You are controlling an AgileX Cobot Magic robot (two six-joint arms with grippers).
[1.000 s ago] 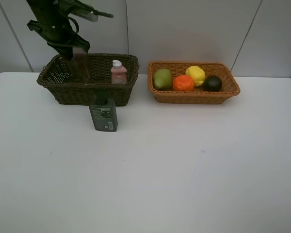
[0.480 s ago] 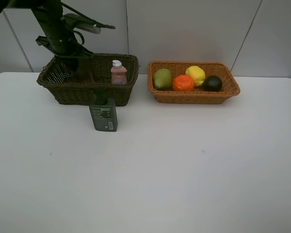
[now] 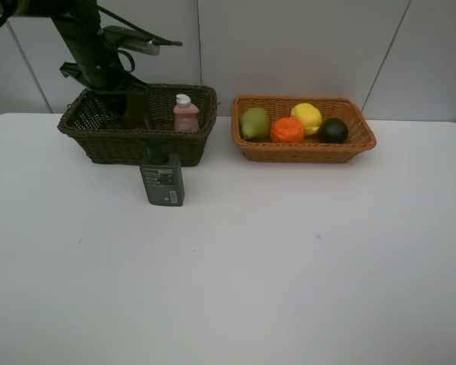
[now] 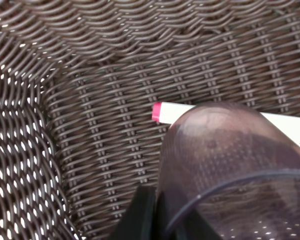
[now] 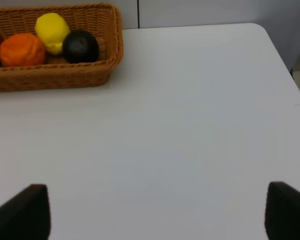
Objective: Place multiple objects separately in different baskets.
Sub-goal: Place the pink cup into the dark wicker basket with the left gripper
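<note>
White tabletop [image 3: 235, 266] fills most of the room's view, with two wicker baskets standing side by side along its far edge. Toward the far left corner sits the dark brown basket [image 3: 99, 144], the deeper of the two. The left arm reaches down into it from above, and its left gripper [image 4: 155, 220] is low inside, pinching the rim of a translucent pink cup [image 4: 230, 165] between dark fingers [image 4: 137, 215]; the cup is tipped on its side just above the woven floor. Under the cup lies a white marker [image 4: 177, 113] with a pink end, flat on the basket's bottom and partly hidden by the cup. A small pink bottle [image 3: 185, 114] with a white cap stands upright in the same basket, toward its right end. Just in front of this basket, on the bare table, a dark green pump bottle [image 3: 162, 176] stands upright, touching or nearly touching the wicker wall. Near the far right corner is the light orange-tan basket [image 3: 304, 152], shallower, holding a pear [image 3: 254, 122], an orange [image 3: 287, 130], a lemon [image 3: 307, 117] and a dark green round fruit [image 3: 333, 131] in a row. The right gripper [image 5: 155, 220] hovers over empty table near the right edge, its two dark fingertips [image 5: 22, 212] spread wide apart with nothing between them.
</note>
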